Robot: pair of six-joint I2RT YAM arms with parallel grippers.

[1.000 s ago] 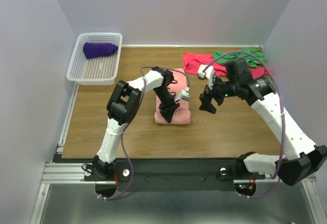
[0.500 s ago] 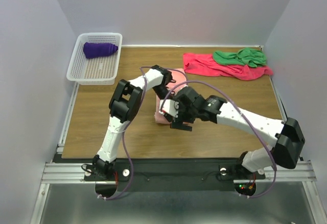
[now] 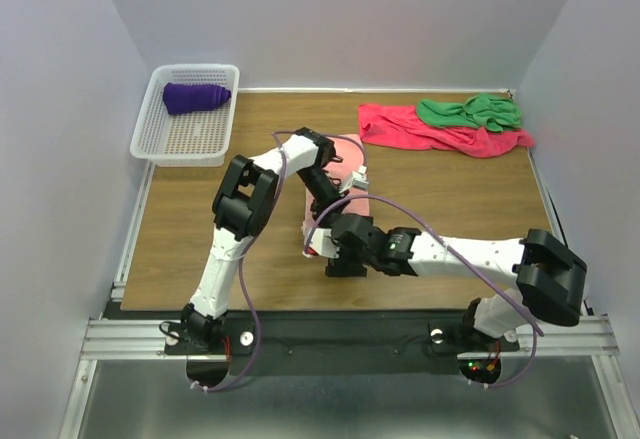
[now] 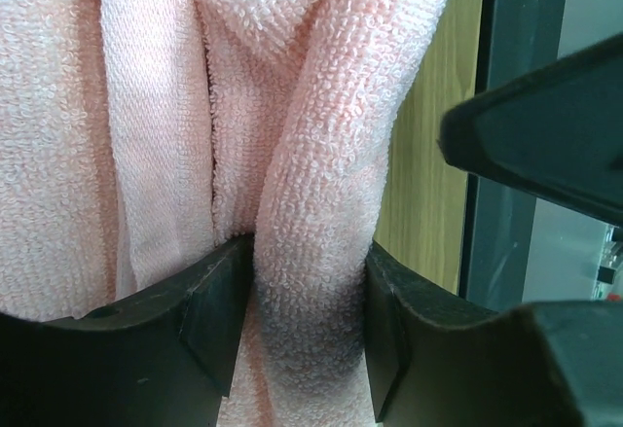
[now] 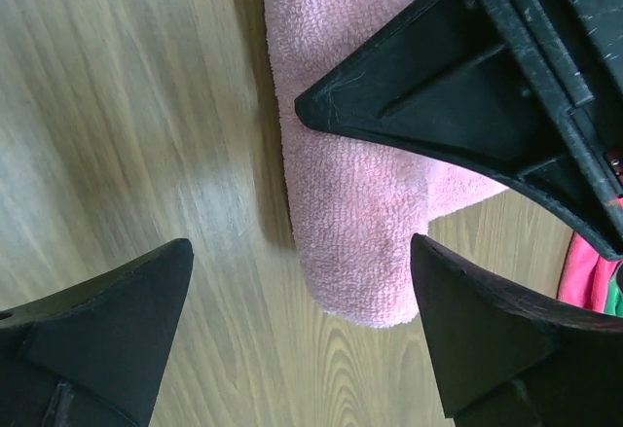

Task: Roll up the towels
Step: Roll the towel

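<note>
The salmon-pink towel (image 3: 313,231) lies partly rolled mid-table, mostly hidden under both arms. My left gripper (image 3: 333,209) is shut on a raised fold of it; in the left wrist view the jaws (image 4: 311,286) pinch the pink cloth (image 4: 146,106). My right gripper (image 3: 328,251) is open and empty at the towel's near end. In the right wrist view its gripper (image 5: 300,252) straddles the towel's rounded end (image 5: 360,223) without touching it. The green towel (image 3: 470,111) lies on the crimson towel (image 3: 420,129) at the back right. The purple towel (image 3: 195,96) lies rolled in the basket.
A white mesh basket (image 3: 185,139) stands at the back left. Walls close in the table on three sides. The left gripper's black finger (image 5: 467,87) crosses the top of the right wrist view.
My right arm has swung from the back right down to the near end of the pink towel. My left gripper has stayed on the towel.
</note>
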